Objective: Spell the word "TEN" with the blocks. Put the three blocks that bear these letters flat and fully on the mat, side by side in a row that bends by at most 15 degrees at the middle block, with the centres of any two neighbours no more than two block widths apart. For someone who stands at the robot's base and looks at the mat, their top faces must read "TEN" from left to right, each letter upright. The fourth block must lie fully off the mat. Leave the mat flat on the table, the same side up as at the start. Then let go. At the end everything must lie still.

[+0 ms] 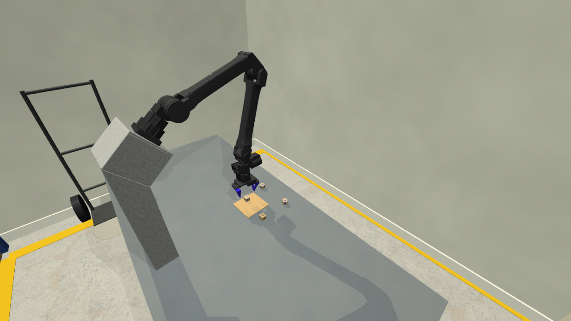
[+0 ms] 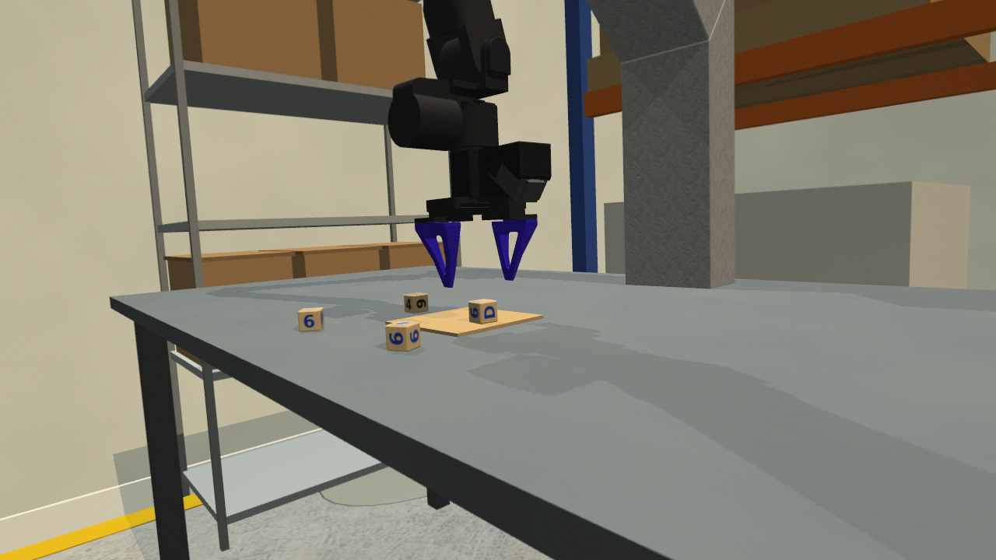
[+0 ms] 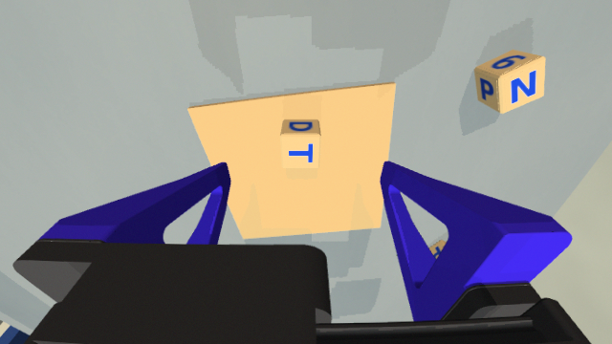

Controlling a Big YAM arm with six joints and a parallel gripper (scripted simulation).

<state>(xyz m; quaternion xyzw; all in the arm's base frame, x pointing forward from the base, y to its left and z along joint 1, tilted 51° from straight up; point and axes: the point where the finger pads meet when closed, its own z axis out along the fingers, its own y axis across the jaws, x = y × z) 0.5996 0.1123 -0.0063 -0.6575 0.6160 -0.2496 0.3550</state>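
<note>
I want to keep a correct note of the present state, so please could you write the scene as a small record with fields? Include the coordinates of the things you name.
on_mat: T block (image 1: pixel 246 198) (image 2: pixel 482 312) (image 3: pixel 300 150)
off_mat: N block (image 1: pixel 262 216) (image 2: pixel 403 337) (image 3: pixel 521 86), two other blocks
mat (image 1: pixel 255 209) (image 2: pixel 452 326) (image 3: pixel 268 201): flat on table (image 1: pixel 239 259) (image 2: pixel 626 390) (image 3: pixel 96 72)
fingers (image 1: pixel 238 191) (image 2: pixel 449 257): wide apart, above the mat, holding nothing
other_letters: top faces not readable
word_TEN: not spelled

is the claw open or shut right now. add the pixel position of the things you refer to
Open: its two blue fingers (image 2: pixel 449 260) stand wide apart above the mat (image 2: pixel 452 326) (image 3: pixel 268 210), with nothing between them.
</note>
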